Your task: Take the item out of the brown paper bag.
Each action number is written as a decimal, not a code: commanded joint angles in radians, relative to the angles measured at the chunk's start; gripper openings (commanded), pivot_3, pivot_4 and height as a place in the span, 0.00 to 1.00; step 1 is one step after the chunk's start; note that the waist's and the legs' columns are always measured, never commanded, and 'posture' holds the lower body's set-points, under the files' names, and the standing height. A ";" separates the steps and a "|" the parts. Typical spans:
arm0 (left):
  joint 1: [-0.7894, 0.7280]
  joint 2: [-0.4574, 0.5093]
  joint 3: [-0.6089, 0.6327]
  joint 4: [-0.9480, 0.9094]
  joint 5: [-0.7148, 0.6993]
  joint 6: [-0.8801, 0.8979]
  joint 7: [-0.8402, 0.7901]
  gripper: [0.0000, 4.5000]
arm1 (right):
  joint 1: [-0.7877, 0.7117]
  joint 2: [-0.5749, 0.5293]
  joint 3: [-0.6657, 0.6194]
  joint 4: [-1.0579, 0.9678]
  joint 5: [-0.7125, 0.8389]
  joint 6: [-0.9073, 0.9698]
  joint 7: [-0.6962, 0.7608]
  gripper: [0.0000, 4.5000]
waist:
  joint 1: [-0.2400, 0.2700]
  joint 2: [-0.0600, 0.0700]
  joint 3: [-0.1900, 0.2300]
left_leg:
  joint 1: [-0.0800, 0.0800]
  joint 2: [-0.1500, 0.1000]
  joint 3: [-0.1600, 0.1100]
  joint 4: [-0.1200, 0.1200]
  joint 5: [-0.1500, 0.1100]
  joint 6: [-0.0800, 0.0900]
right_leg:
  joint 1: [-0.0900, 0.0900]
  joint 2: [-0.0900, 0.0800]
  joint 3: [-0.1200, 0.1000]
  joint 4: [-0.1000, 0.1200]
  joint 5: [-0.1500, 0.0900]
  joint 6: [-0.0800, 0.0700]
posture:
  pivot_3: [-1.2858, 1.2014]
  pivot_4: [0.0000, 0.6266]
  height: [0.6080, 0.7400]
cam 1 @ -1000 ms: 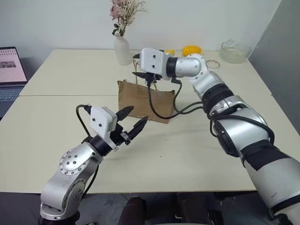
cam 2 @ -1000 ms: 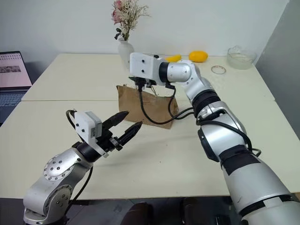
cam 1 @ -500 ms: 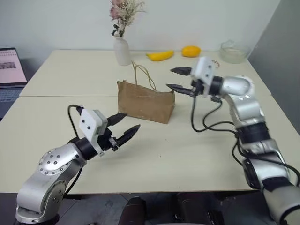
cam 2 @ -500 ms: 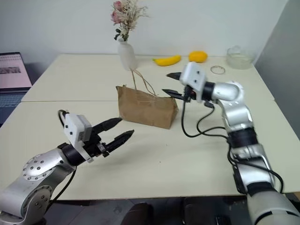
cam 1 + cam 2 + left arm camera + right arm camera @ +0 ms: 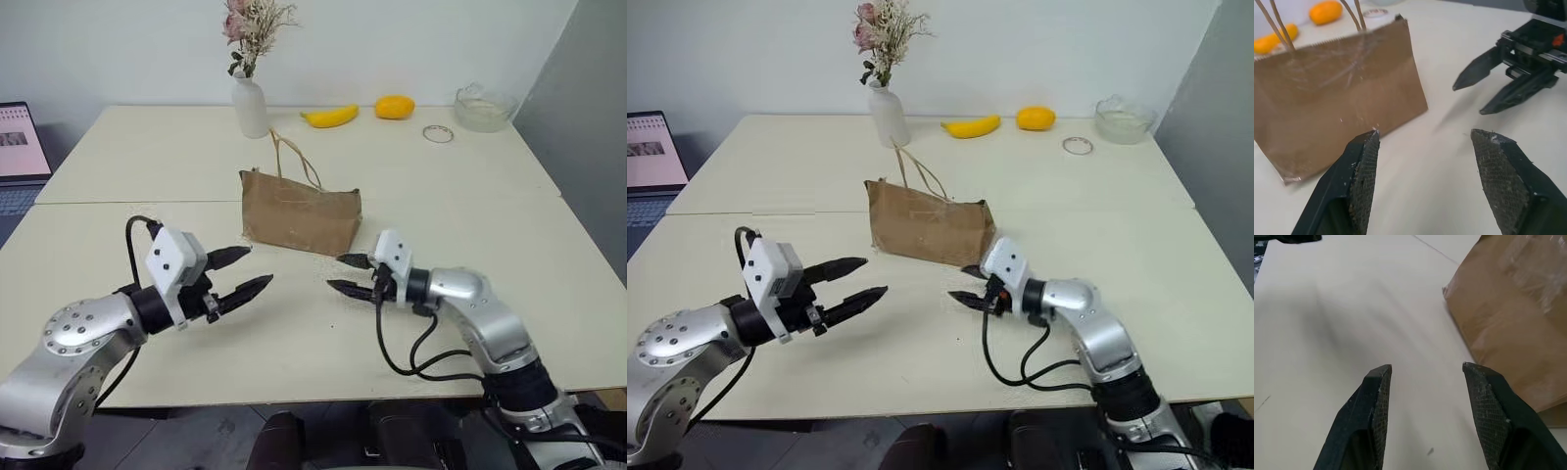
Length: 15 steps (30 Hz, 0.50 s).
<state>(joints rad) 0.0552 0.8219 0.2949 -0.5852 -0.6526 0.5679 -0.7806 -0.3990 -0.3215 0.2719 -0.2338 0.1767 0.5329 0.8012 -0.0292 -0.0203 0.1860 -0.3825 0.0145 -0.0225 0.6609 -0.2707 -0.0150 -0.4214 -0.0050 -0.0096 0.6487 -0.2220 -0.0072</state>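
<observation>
Now the right hand (image 5: 350, 275) has come down from above the brown paper bag (image 5: 300, 212), where it hung a second ago, to a hand's width above the table (image 5: 147, 157) near the bag's near right corner, its two black fingers parted about halfway and holding nothing. The left hand (image 5: 235, 273) has drifted a little out to its own side and hovers well above the table in front of the bag's left end, fingers spread wider and likewise empty; the two hands face each other across a bare strip of tabletop. The bag stands upright in the middle of the table, mouth up, its thin cord handles (image 5: 294, 159) rising from the top edge. The item is presumably inside the bag, since nothing of it can be seen over the rim. I judge that the retreat from the bag's mouth means the reach into the bag is not yet made, and the task remains at its start. Behind the bag are a white vase of dried flowers (image 5: 250, 105), a banana (image 5: 330, 117), an orange-yellow fruit (image 5: 395, 107), a glass bowl (image 5: 479, 108) and a small ring (image 5: 437, 134), all well apart from the hands; a laptop (image 5: 17, 155) sits at the far left. The upright handles and the narrow, crumpled mouth look like the main hindrance.
</observation>
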 commanded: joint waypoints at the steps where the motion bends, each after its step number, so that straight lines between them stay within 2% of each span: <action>1: 0.018 0.049 0.070 -0.012 -0.029 0.002 -0.064 0.69 | -0.037 0.045 0.026 0.040 -0.015 0.026 -0.057 0.53 | 0.000 0.000 0.000 | 0.000 0.000 0.000 0.000 0.000 0.000 | 0.000 0.000 0.000 0.000 0.000 0.000 | 0.52 0.24 1.00; 7: 0.063 0.113 0.140 0.018 -0.019 0.001 -0.148 0.69 | -0.139 0.119 0.032 0.231 -0.046 0.016 -0.113 0.53 | -0.001 0.000 0.000 | 0.000 0.000 0.000 0.000 0.000 0.000 | 0.000 0.001 0.000 0.000 -0.002 -0.003 | 0.52 0.24 1.00; 15: 0.060 0.106 0.150 -0.007 -0.023 0.017 -0.123 0.69 | -0.283 0.197 0.044 0.539 -0.127 -0.089 -0.174 0.53 | -0.002 0.000 0.000 | -0.001 0.000 0.000 -0.001 0.000 0.000 | -0.001 0.001 0.000 -0.001 -0.001 -0.001 | 0.52 0.24 1.00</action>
<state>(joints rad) 0.1213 0.9265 0.4200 -0.5592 -0.6663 0.5826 -0.9136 -0.6461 -0.1303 0.3235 0.2802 0.0626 0.4871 0.6445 -0.0311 -0.0203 0.1861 -0.3830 0.0146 -0.0226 0.6603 -0.2708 -0.0150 -0.4220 -0.0040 -0.0100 0.6481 -0.2226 -0.0080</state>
